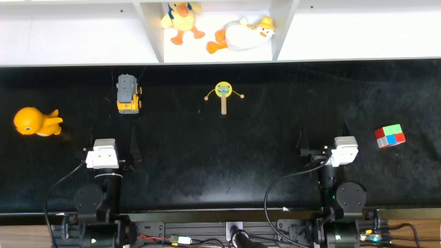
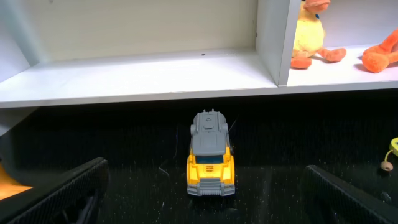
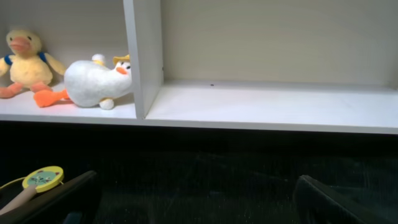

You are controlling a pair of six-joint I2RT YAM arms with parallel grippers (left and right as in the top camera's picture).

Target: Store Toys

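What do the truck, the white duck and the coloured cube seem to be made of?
Truck: likely hard moulded plastic, yellow body and grey top, crisp edges, slight sheen.
White duck: plush fabric, fuzzy surface, soft slumped shape.
Coloured cube: probably hard plastic, flat coloured faces; too small to be sure.

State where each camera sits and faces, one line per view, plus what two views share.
Top: overhead, looking down at the table; left end effector, right end effector and arms show.
Left wrist: low, facing the toy truck and shelf; own fingers show.
Right wrist: low, facing the shelf; own fingers show.
Shared: both wrist views catch the yellow duck.
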